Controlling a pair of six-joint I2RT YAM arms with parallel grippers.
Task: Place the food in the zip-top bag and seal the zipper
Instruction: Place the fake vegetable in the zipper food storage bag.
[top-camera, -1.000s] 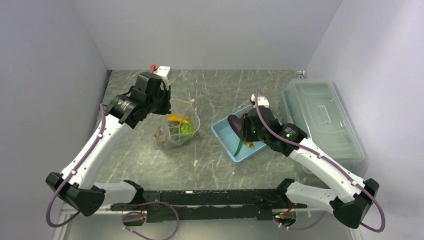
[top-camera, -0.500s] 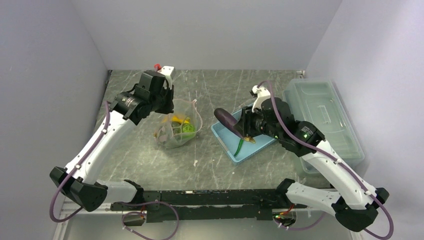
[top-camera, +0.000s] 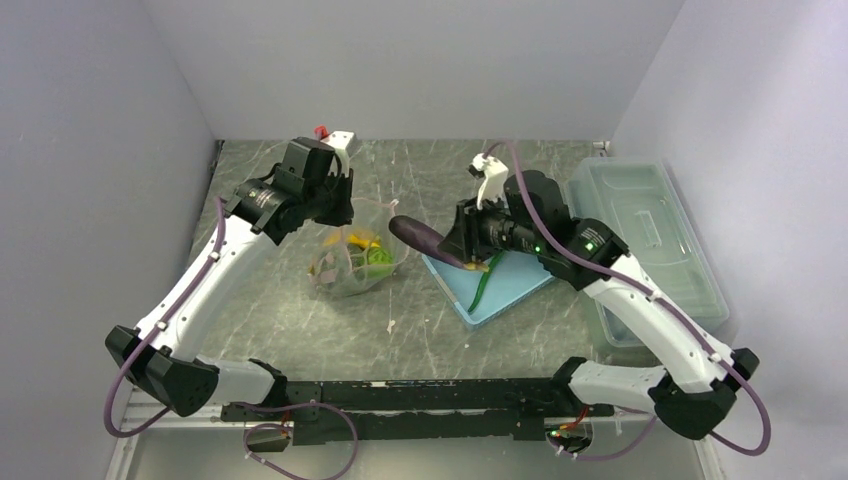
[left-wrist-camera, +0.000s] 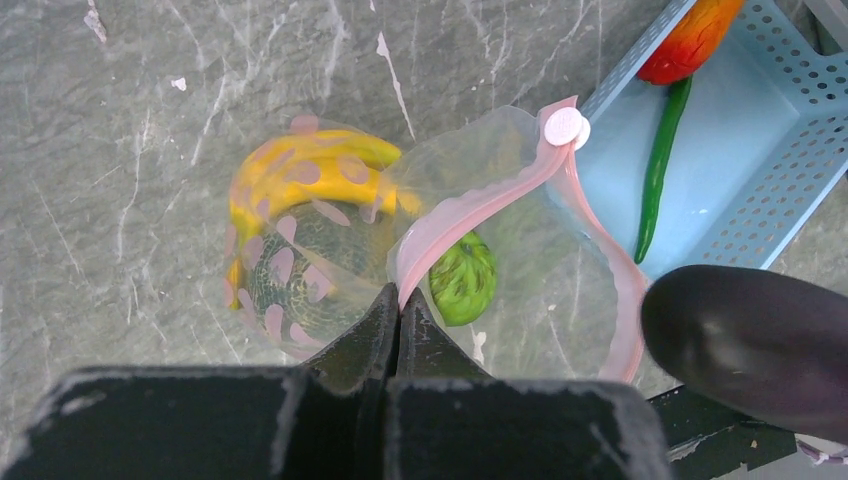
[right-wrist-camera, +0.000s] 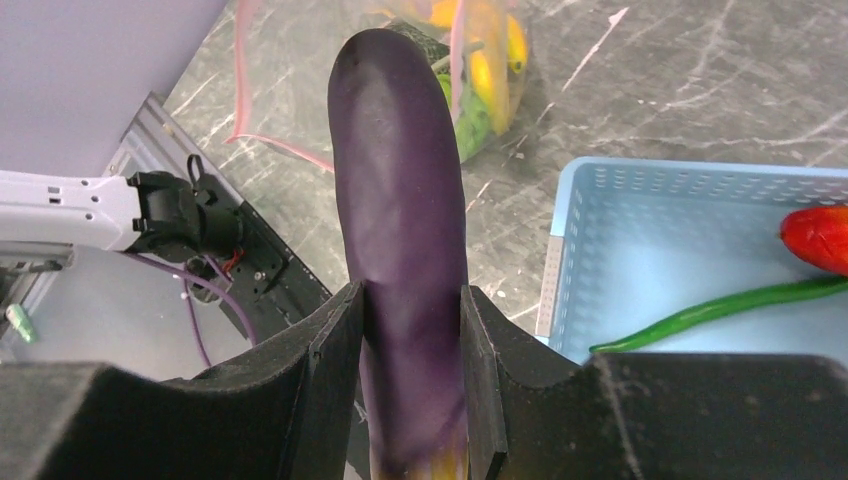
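Robot lab cell, blank grey walls (top-camera: 400, 60)

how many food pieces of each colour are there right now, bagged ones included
yellow: 1, banana bunch in the zip-top bag
green: 2, round vegetable and long pod
grey-green: 1, netted melon
purple: 1, eggplant
red: 1, rounded piece in the blue tray
total: 6 that show

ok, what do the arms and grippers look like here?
Left arm and right arm match: white tubular links, black joint housings and bases, a loose purple cable along each. The right arm shows a green light near the wrist. Left gripper and right gripper are black, with two thick fingers tapering to the tips. Each wrist carries a white bracket.
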